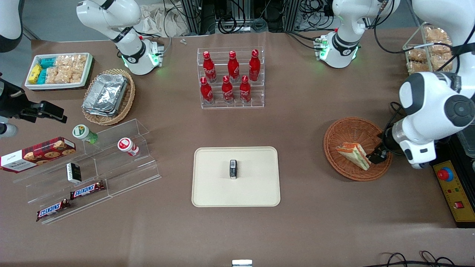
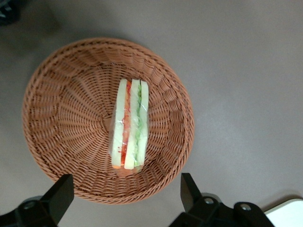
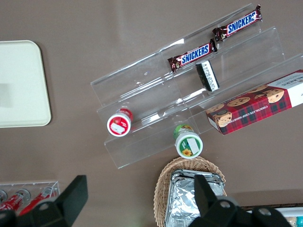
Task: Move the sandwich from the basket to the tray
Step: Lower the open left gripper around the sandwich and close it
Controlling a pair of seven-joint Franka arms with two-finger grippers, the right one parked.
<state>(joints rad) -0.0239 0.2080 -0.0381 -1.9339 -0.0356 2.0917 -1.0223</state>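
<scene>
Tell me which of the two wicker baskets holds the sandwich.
The reddish-brown basket beneath the open gripper holds the sandwich. The lighter tan basket, toward the parked arm's end, holds foil containers.

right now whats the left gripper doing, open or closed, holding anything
Left gripper: open, holding nothing, hovering above the basket with the sandwich lying in it, untouched.
</scene>
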